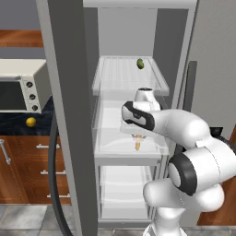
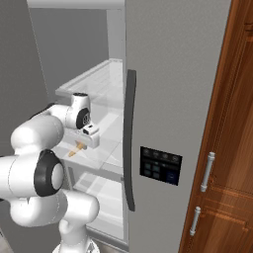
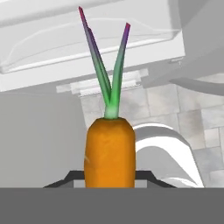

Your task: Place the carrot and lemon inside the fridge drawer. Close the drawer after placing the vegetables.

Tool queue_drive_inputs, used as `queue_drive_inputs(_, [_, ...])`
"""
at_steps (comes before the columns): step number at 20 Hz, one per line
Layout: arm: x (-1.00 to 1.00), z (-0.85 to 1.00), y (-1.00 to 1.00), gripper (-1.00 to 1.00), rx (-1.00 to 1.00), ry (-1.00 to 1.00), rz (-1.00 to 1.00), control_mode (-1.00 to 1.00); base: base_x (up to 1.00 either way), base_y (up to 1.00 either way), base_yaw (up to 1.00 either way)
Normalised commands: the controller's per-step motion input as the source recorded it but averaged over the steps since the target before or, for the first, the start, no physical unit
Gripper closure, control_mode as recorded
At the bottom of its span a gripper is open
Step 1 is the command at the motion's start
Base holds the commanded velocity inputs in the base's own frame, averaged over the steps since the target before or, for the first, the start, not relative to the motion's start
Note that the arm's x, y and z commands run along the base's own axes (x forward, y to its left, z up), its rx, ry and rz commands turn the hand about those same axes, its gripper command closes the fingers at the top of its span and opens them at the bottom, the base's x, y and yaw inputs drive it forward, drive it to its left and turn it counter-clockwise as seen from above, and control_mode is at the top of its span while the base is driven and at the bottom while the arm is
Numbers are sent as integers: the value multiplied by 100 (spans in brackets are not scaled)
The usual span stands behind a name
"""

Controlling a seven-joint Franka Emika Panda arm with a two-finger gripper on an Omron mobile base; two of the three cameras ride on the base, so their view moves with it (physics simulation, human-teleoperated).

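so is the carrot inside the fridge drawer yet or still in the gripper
Still in the gripper: the carrot sits clamped between the fingertips, hanging over the pulled-out fridge drawer, not yet resting inside it.

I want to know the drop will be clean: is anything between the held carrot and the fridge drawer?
Nothing visible. The gripper, shut on the carrot, hangs over the pulled-out fridge drawer, with open space below.

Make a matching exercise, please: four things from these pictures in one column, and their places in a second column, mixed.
Things:
1. carrot
2. lemon
3. olive-green fruit
4. toaster oven

Places:
A. on the upper fridge shelf
B. on the dark counter, below the toaster oven
C. held in the jaws, over the fridge drawer
D. on the counter, left of the fridge

Pairs: 1-C, 2-B, 3-A, 4-D
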Motion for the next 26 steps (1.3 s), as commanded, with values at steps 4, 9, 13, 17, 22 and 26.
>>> queue_drive_inputs(4, [-35,-7,0,-100,0,0,1,-100,0,0,0])
queue_drive_inputs(9, [-1,0,0,-100,0,0,0,-100,0,0,0])
queue_drive_inputs(13, [0,20,-3,-100,0,0,0,-100,0,0,0])
queue_drive_inputs(17, [-1,84,0,-100,0,-1,0,-100,0,0,0])
queue_drive_inputs(22, [-44,100,3,-100,0,-14,-1,-100,0,0,0])
queue_drive_inputs(26, [-69,100,1,-100,0,-27,0,-100,0,0,0])
